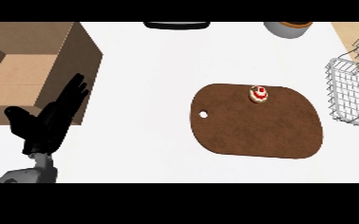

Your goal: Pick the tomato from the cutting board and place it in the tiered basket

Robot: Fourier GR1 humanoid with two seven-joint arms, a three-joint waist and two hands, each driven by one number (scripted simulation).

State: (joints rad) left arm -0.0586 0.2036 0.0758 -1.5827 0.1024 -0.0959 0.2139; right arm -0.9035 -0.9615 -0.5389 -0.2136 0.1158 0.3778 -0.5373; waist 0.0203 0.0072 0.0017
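A small red and cream tomato (259, 94) sits near the far edge of a brown oval cutting board (257, 128) with a hole at its left end. The wire tiered basket (344, 91) stands at the right edge, just right of the board. My left hand (49, 118) rests at the lower left with its fingers straight and pointing up, far from the tomato and holding nothing. My right hand does not show.
A brown cardboard box (43, 66) stands at the left, behind my left hand. At the far edge are a dark flat object (177, 24) and a grey bowl (288, 28). White counter (147, 90) lies between box and board.
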